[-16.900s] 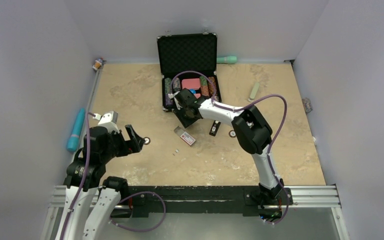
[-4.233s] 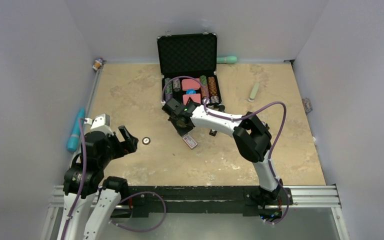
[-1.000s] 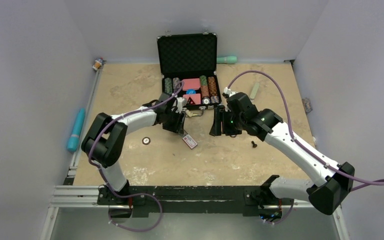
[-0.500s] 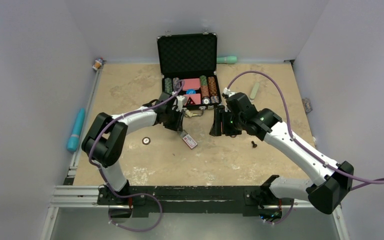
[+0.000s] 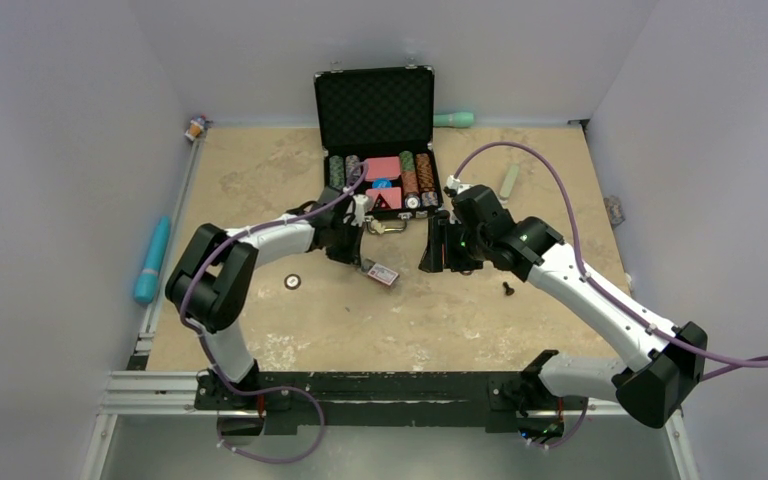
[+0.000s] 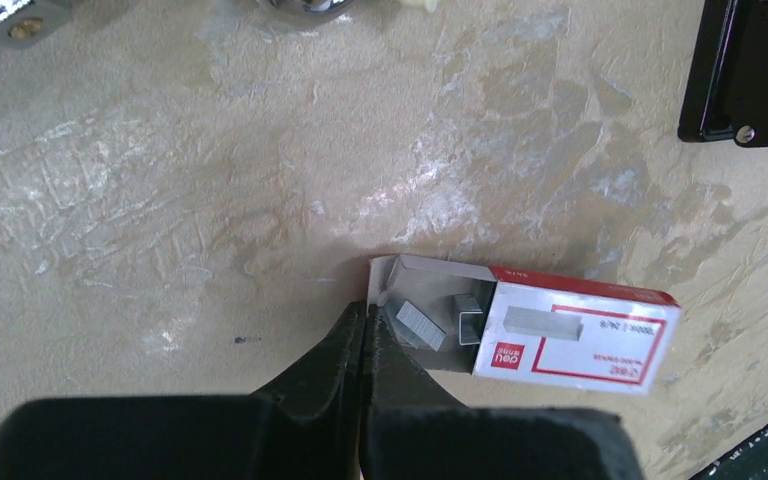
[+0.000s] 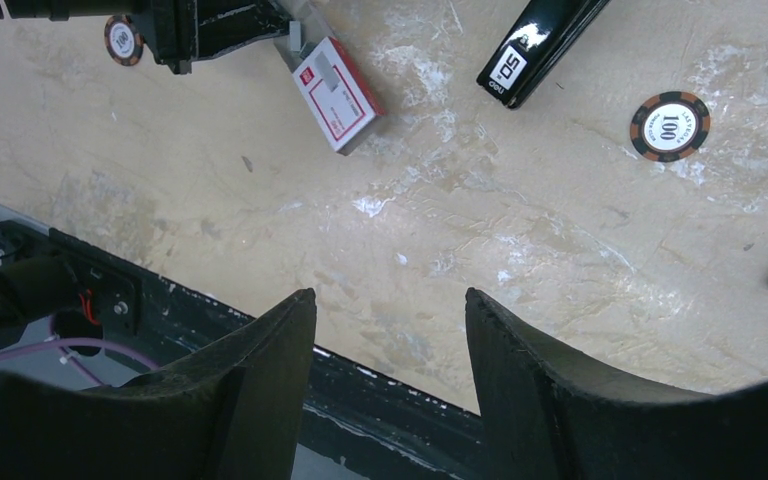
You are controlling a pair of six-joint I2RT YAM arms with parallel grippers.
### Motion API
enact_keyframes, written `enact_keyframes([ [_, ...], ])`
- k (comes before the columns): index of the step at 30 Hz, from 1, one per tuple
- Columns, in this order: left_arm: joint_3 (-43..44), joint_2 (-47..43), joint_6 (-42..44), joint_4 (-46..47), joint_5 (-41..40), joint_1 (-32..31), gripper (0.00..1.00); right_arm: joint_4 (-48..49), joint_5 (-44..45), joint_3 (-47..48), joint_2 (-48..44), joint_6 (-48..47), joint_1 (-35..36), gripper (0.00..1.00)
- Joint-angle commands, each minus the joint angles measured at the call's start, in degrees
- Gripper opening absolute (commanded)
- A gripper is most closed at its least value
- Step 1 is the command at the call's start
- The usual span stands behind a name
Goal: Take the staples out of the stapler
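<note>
The black stapler [image 7: 545, 45] lies on the table, and in the top view it is mostly hidden under my right gripper [image 5: 440, 250]. That right gripper [image 7: 390, 295] hangs well above the table, open, with nothing between its fingers. A red-and-white staple box [image 6: 575, 335] [image 5: 384, 274] lies with its tray slid out. Short silvery staples [image 6: 420, 325] rest in the tray. My left gripper [image 6: 365, 312] is shut, its tips pinching the end wall of that tray.
An open black case [image 5: 375, 105] of poker chips stands behind the grippers, with a key ring [image 5: 385, 226] in front of it. Loose poker chips [image 5: 292, 282] [image 7: 670, 125] and a black pawn [image 5: 507, 289] lie nearby. A teal cylinder [image 5: 152, 260] lies far left.
My left gripper has closed on the tray's end wall, and the box has swung slightly toward it. The right arm has moved up and aside.
</note>
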Motion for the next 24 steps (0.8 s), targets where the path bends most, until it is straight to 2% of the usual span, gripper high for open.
enact_keyframes([
  [1,-1.5,-3.0,-0.8,-0.2,0.6,-0.2,0.00,0.7,-0.5,1.2,0.2,-0.1,0.0,0.60],
  [6,-4.1,-6.2,-3.0,-0.7,-0.4,-0.2,0.00,0.9,-1.1,1.2,0.1,0.1,0.0,0.59],
  [12,-5.3,-10.9,-6.5,-5.7,-0.5,-0.2,0.00,2.1,-1.8,-0.1,0.0,0.4,0.1,0.59],
  [18,-10.7,-19.0,-13.5,-8.9,-1.8,-0.2,0.00,7.9,-7.3,-6.6,-0.9,2.3,0.2,0.56],
  [24,-21.0,-27.4,-22.3,-7.5,-1.3,-0.3,0.00,11.7,-8.5,-11.3,-1.0,3.6,1.1,0.55],
])
